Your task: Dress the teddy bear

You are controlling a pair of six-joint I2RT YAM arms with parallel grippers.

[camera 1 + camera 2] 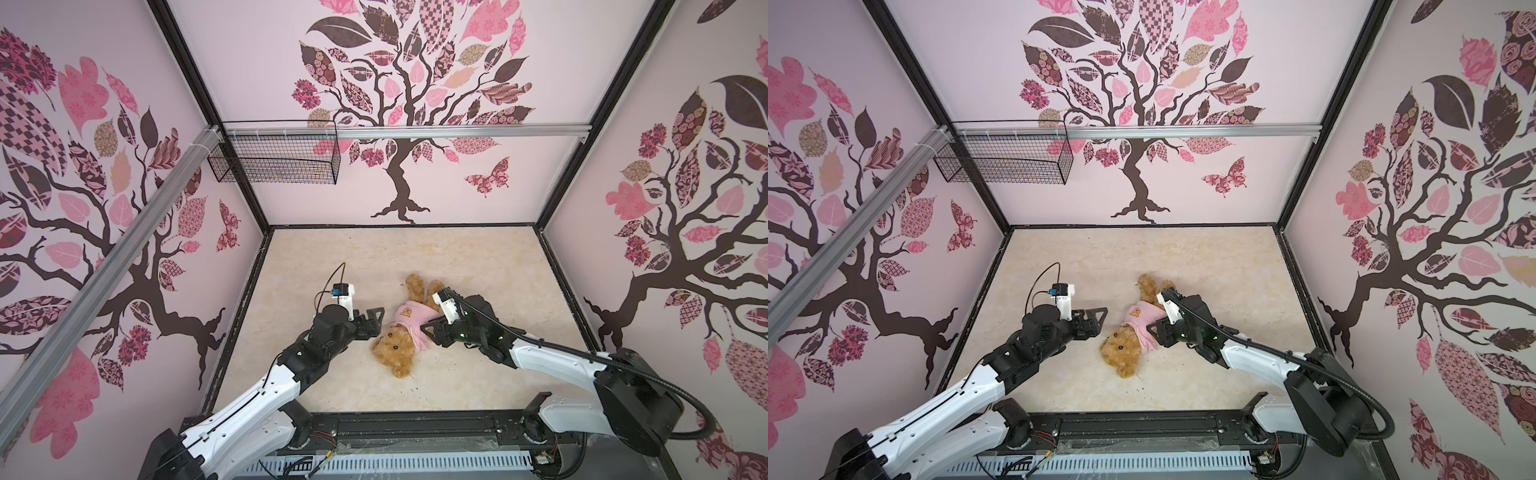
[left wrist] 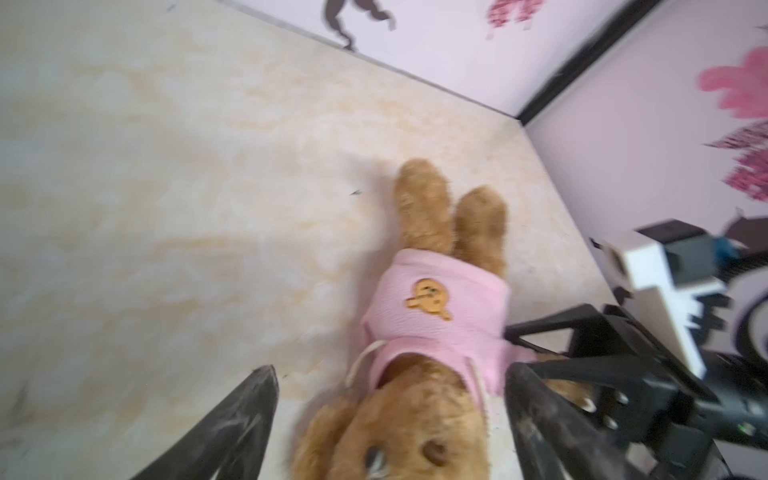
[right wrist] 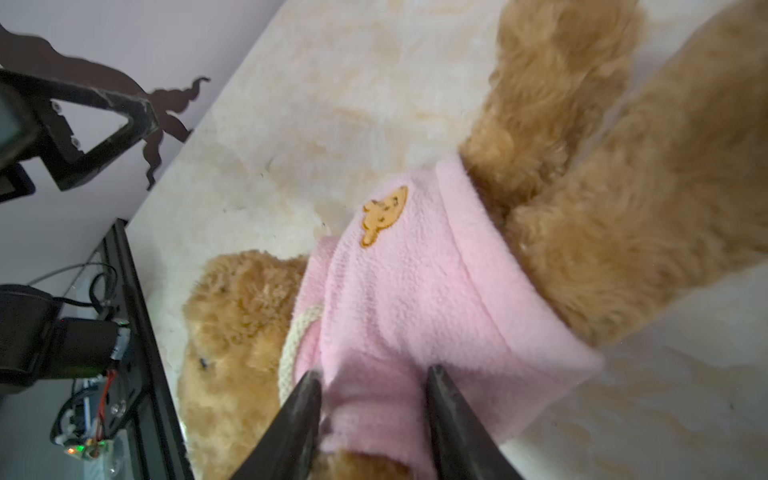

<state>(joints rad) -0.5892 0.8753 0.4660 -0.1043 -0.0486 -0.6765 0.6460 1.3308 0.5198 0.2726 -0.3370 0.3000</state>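
Note:
The teddy bear [image 1: 395,347] [image 1: 1121,347] lies on its back mid-table, with its head toward the front edge and its legs [image 2: 424,208] toward the back wall. A pink shirt [image 1: 409,318] [image 1: 1140,318] [image 2: 436,320] with an orange bear emblem covers its torso. My left gripper [image 1: 376,322] [image 1: 1100,320] [image 2: 392,374] is open and hangs just left of the bear's head, holding nothing. My right gripper [image 1: 430,324] [image 1: 1158,322] [image 3: 374,372] is at the bear's other side, its two fingers closing around the pink shirt's sleeve with the bear's arm in it.
The marbled table [image 1: 415,257] is boxed in by patterned walls on three sides. A black wire basket [image 1: 274,158] hangs from the rail on the back wall. A black frame with cabling [image 1: 415,428] runs along the front edge between the arm bases.

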